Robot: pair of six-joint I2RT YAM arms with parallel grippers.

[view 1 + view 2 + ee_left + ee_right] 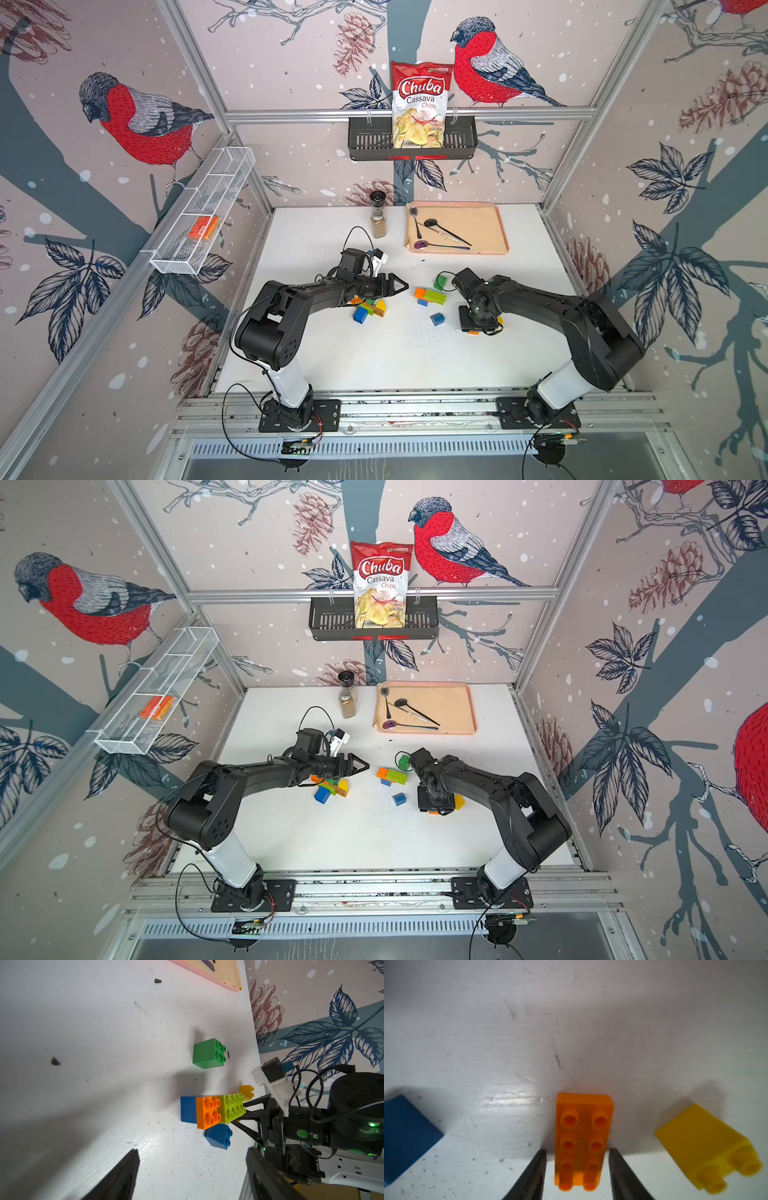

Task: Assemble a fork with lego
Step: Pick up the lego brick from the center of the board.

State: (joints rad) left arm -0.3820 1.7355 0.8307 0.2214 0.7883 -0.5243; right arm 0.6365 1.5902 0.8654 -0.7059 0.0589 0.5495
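My right gripper [577, 1150] points down at the table, open, its fingers either side of a long orange lego brick [583, 1138] with a small gap on each side. A yellow brick [704, 1140] and a blue brick [406, 1136] lie beside it. Mid-table sits a joined piece: orange [207, 1111] and lime green [232, 1107] bricks on a blue one [188, 1108], seen in a top view as one cluster [430, 296]. A green brick [440, 282] stands behind it. My left gripper [401, 286] hangs open and empty above a left pile of bricks [368, 309].
A peach tray [494, 232] with spoons and a pepper grinder [378, 216] stand at the back of the table. A wire wall basket holds a smooth orange block [203, 227]. A chips bag [417, 104] sits in the black wall basket.
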